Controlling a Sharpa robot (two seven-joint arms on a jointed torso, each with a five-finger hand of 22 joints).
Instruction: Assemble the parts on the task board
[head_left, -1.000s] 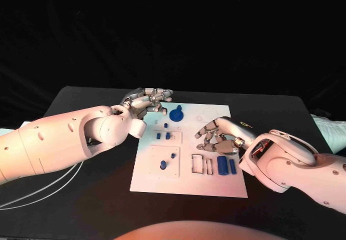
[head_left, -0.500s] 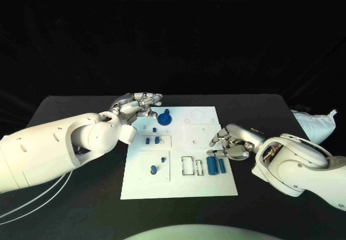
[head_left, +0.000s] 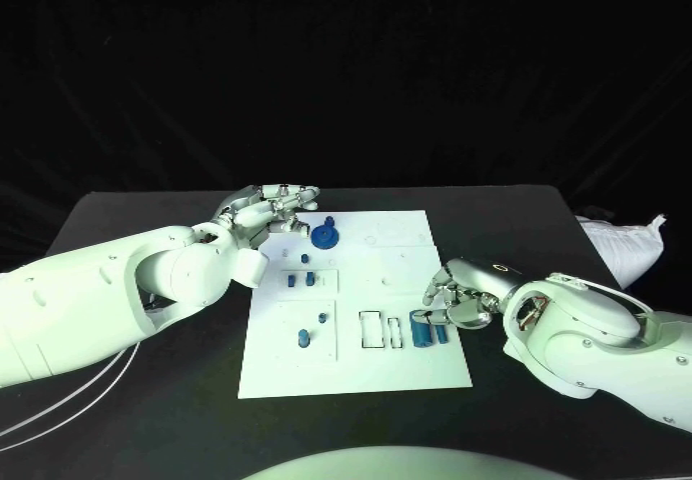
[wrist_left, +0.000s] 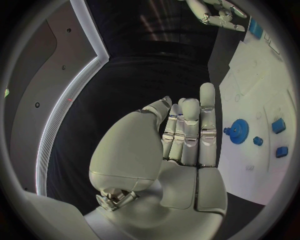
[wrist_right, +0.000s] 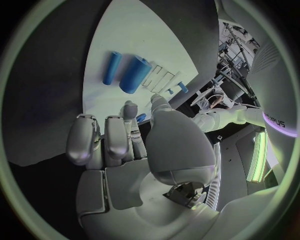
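While the right hand's (head_left: 459, 297) fingers (wrist_right: 117, 136) curl loosely with nothing in them just beside two blue cylinders (head_left: 424, 329) near the task board's (head_left: 418, 370) right edge, it should, I judge, spread them and lower squarely over the thicker one. The left hand (head_left: 270, 208), fingers together and empty, hovers near the blue gear (head_left: 327, 236).

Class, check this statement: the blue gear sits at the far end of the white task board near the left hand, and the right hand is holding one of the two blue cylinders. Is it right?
Not quite. The right hand holds nothing: in the right wrist view the two blue cylinders lie loose on the task board, apart from its fingers. The blue gear does sit at the far end near the left hand.
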